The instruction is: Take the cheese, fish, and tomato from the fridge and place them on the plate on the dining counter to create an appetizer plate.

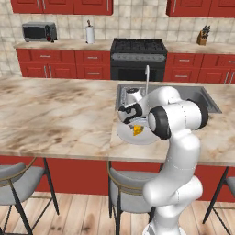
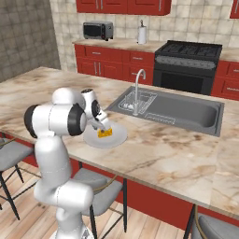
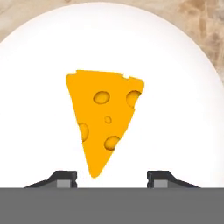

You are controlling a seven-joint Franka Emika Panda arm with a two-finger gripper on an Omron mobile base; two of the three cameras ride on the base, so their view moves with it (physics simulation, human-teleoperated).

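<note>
Cheese [image 3: 103, 122] seen flat on plate [image 3: 183, 131], on table [image 1: 55, 114]. End effector [image 3: 111, 178] held just above, fingers [image 3: 64, 178] spread apart, wedge tip between them, ungripped.

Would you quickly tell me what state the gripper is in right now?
Gripper: open, holding nothing; its fingertips stand apart on either side of the cheese, which lies on the plate.

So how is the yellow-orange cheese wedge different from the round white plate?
The yellow-orange cheese wedge is a pointy triangle; the round white plate is a circle. The cheese is small, the plate much wider. The cheese has holes, the plate is plain. The cheese lies on the plate. Both lie flat.
</note>
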